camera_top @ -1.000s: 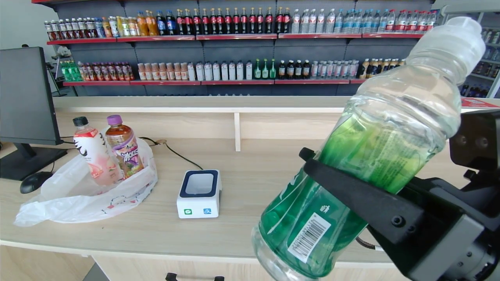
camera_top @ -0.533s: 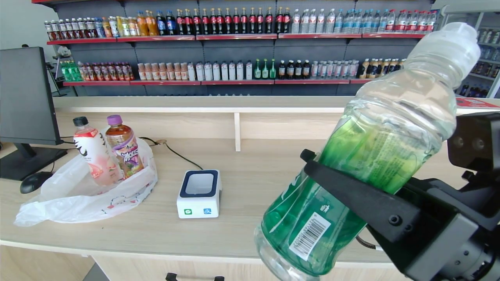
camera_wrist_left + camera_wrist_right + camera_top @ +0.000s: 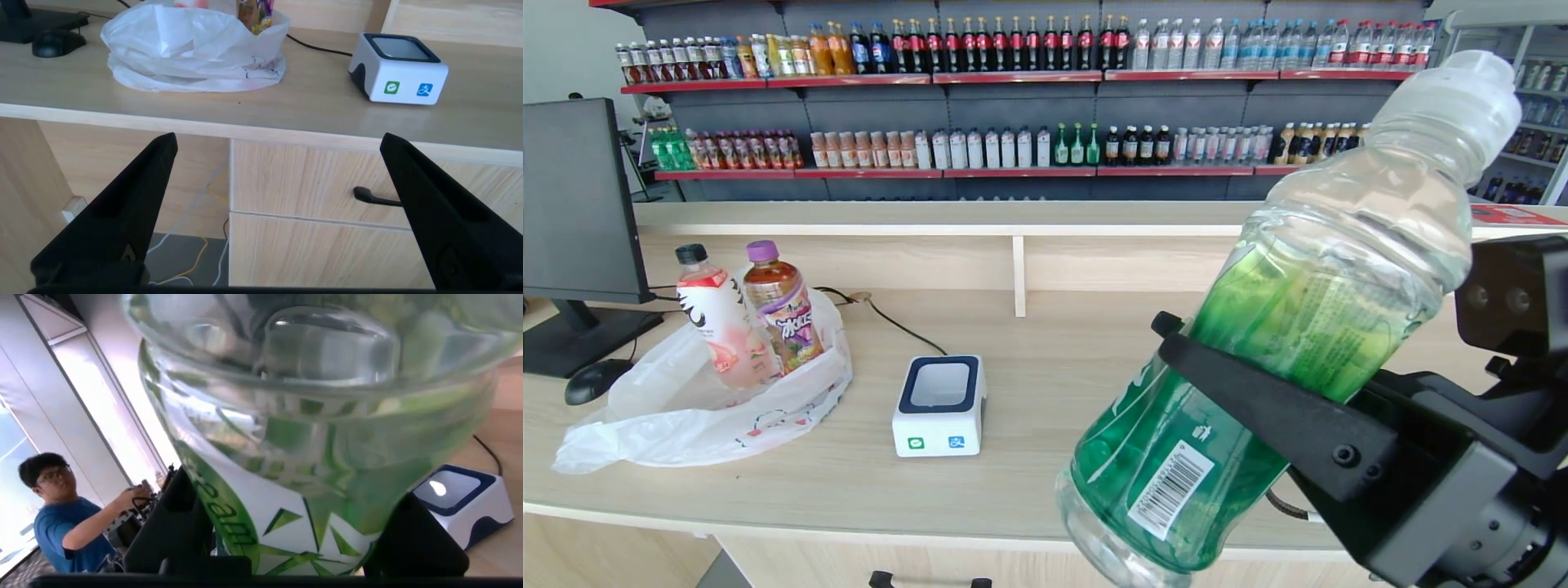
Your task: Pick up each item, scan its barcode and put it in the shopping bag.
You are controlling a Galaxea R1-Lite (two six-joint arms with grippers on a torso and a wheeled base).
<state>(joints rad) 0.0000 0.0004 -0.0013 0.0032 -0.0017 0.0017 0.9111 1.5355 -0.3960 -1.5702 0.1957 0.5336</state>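
Across the back, long shelves of drinks. In front, a pale wooden desk with drawers below. At the desk's far left, a dark monitor. Beside it, slumped on the desk, the white shopping bag, with a pink-labelled bottle and a purple-capped bottle upright inside, touching. Right of the bag, apart from it, a small white scanner, window up. Held high over the desk's right part, the green bottle, tilted, cap up and to the right, barcode facing the head camera. Clamped round its lower half, the right tool. Low before the drawers, the left tool, fingers spread wide, holding nothing. By the monitor's foot, a black mouse.
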